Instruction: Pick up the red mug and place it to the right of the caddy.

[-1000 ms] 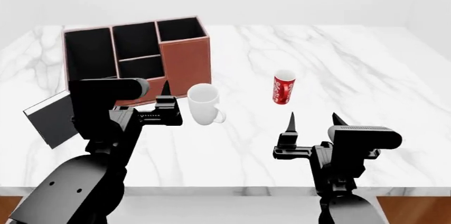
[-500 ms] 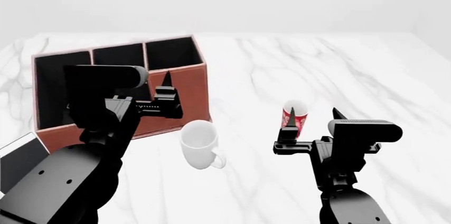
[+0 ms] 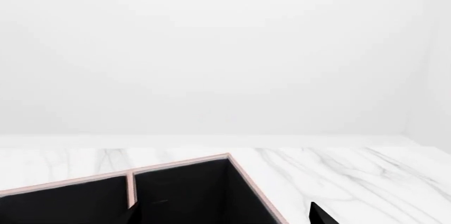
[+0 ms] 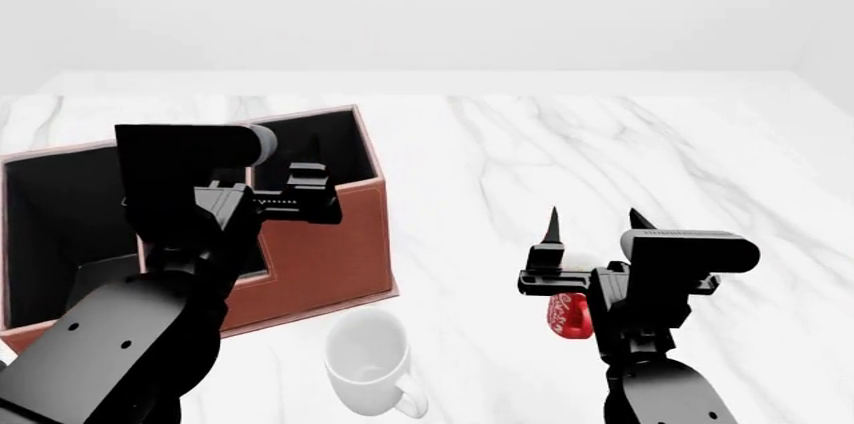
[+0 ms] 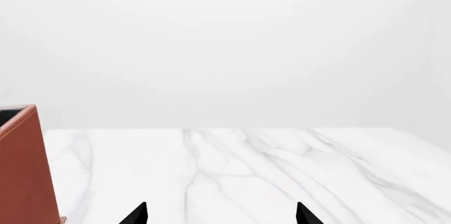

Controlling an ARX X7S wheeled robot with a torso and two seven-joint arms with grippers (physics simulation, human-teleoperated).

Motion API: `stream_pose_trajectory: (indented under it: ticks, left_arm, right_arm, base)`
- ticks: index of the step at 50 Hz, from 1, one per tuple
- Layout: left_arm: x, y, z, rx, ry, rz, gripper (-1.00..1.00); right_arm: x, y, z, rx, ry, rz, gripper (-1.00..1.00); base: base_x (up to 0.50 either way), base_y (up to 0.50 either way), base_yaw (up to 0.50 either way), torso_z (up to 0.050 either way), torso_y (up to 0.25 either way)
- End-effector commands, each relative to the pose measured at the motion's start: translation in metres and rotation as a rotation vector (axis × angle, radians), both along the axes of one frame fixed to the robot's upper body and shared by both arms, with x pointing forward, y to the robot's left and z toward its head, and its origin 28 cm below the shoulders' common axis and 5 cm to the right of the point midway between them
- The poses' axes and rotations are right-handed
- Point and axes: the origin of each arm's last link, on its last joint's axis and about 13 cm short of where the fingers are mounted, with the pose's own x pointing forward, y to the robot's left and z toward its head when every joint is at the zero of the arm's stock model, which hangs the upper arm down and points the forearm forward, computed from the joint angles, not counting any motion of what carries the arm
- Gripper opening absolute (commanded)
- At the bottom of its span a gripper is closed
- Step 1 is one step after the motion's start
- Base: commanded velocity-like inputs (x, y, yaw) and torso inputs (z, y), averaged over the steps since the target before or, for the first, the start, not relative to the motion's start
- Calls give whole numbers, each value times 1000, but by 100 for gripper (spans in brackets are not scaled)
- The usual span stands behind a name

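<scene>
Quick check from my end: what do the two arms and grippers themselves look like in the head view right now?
Both arms are matte black with rounded, dotted forearm shells and boxy black wrist blocks. The left gripper and right gripper carry thin, pointed black fingers on a ridged rail. No cables, markings or sleeves are visible.

The red mug is sitting on the marble tabletop, mostly hidden behind the right arm; only part of its red side with white lettering is showing, and it is probably standing upright. The caddy, reddish-brown with black compartments, is standing well to its left.
</scene>
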Motion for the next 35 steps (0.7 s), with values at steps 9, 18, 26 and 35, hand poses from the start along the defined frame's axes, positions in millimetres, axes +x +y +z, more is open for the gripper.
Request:
stream_pose_trajectory:
  ticks: [9, 18, 26, 35]
  left_arm:
    - [-2, 1, 0, 9, -5, 8, 100]
    - [-4, 1, 1, 8, -11, 6, 100]
    - [-3, 1, 0, 11, -8, 7, 100]
    - [-1, 0, -2, 14, -2, 2, 100]
  right_arm:
    - [-60, -17, -31, 15, 22, -79, 100]
    - [-86, -21, -74, 22, 198, -64, 100]
    - [-82, -18, -84, 22, 251, -36, 100]
    - [-81, -19, -87, 31, 277, -23, 100]
  base:
    - [0, 0, 0, 0, 0]
    - [0, 0, 0, 0, 0]
    - [0, 0, 0, 0, 0]
    - [0, 0, 0, 0, 0]
